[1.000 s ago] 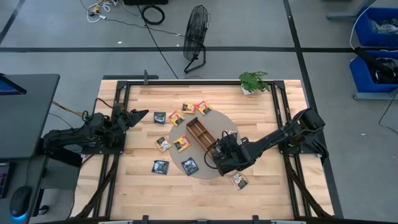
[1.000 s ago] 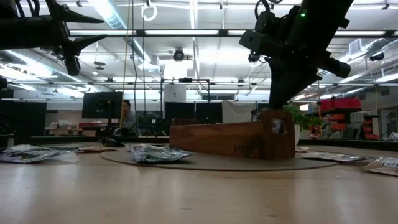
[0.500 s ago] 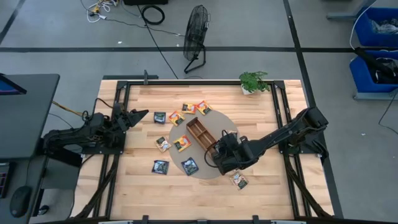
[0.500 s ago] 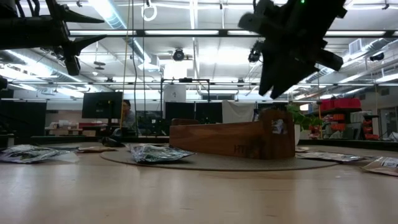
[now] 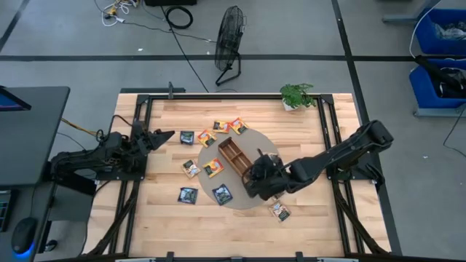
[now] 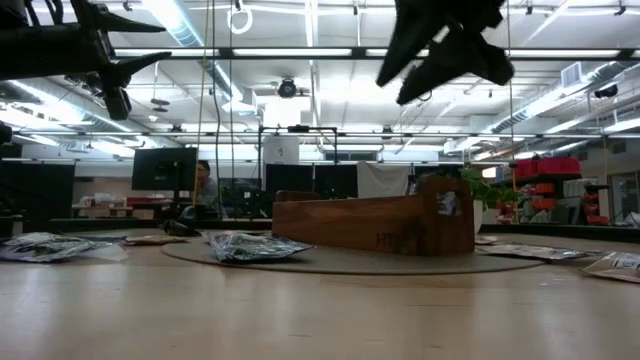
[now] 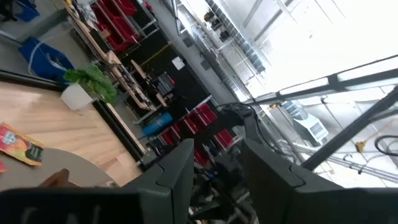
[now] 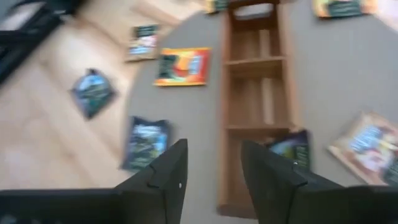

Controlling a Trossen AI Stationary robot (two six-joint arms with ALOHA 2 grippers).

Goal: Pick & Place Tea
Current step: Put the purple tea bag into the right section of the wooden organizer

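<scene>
Small flat tea sachets lie scattered on the table and on the round grey mat (image 5: 240,191): a dark one (image 5: 222,193), an orange one (image 5: 212,168), a pale one (image 5: 279,211) and several more. One dark sachet (image 8: 290,148) sits in the near end compartment of the long wooden tray (image 5: 233,154). My right gripper (image 5: 251,173) hangs open, high above that end of the tray (image 6: 375,225), with nothing between its fingers (image 8: 168,177). My left gripper (image 5: 169,134) is open, raised over the table's left side.
A potted plant (image 5: 297,95) stands at the table's far edge, right of centre. Bare wood lies near the front edge and along the right side. A person sits at a monitor (image 6: 165,168) in the room beyond the table.
My right gripper has opened and risen from the tray's near end, tipping less steeply downward. It now hangs well above the tray.
</scene>
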